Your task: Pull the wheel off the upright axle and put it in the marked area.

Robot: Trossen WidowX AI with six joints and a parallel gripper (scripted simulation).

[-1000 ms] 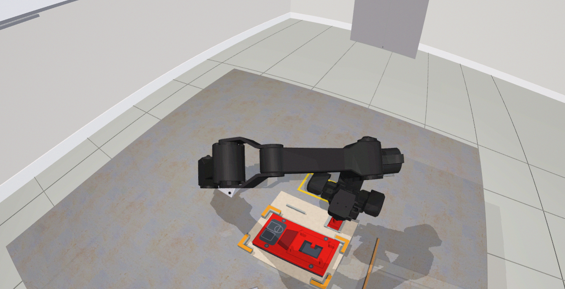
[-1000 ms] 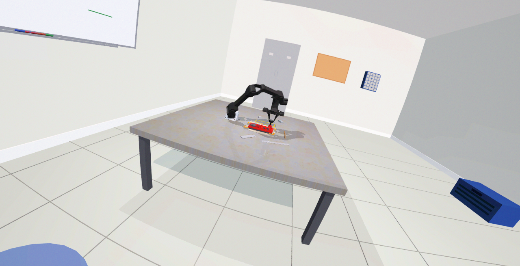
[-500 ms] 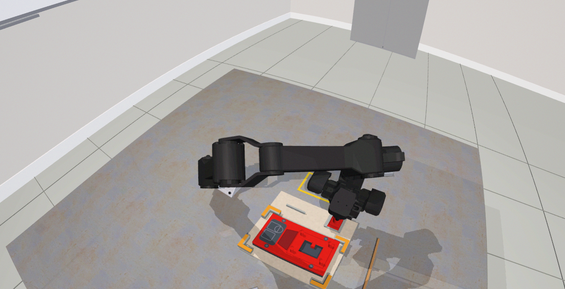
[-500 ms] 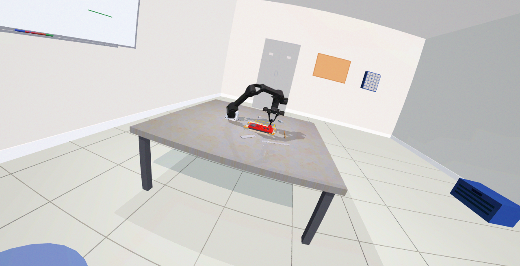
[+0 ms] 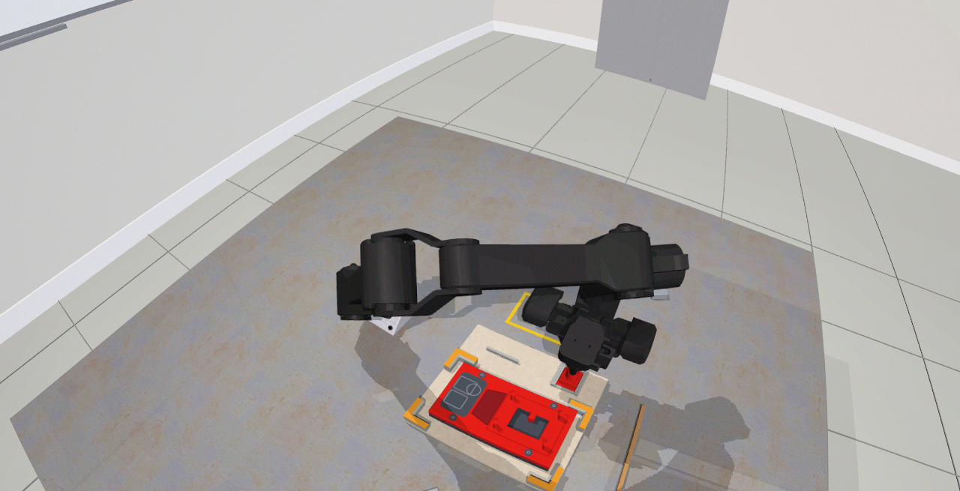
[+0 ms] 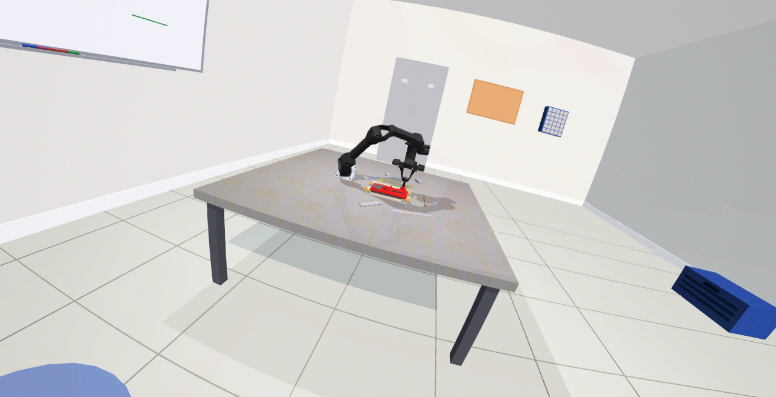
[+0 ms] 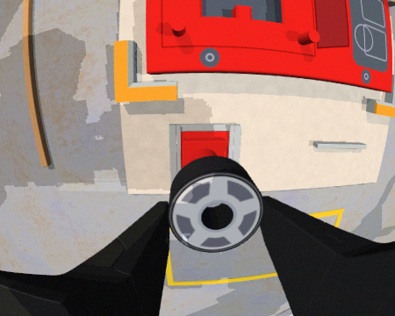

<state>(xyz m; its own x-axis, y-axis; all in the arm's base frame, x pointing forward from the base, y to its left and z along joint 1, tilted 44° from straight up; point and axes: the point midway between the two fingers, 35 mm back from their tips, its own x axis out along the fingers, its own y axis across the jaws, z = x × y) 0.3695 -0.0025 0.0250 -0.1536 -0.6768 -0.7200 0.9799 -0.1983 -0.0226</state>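
My gripper (image 5: 572,368) (image 6: 404,179) (image 7: 214,208) is shut on the wheel (image 7: 184,233), a black tyre with a grey spoked hub, one finger at each side. The wheel is over the red axle block (image 5: 568,382) (image 7: 204,142) on the cream board, seemingly raised above it. The hub hole looks black, so I cannot tell whether the axle tip is still inside. In the top view the gripper body hides the wheel. The marked area, a yellow outline (image 5: 533,331) (image 7: 224,280), is beside the board and partly hidden by the arm and fingers.
The cream board (image 5: 484,336) (image 7: 276,162) carries a red panel (image 5: 456,424) (image 7: 268,66) with short pegs, orange corner brackets (image 7: 147,93) and a thin grey bar (image 5: 502,354) (image 7: 340,146). A wooden strip (image 5: 631,446) (image 7: 31,92) lies off the board's end.
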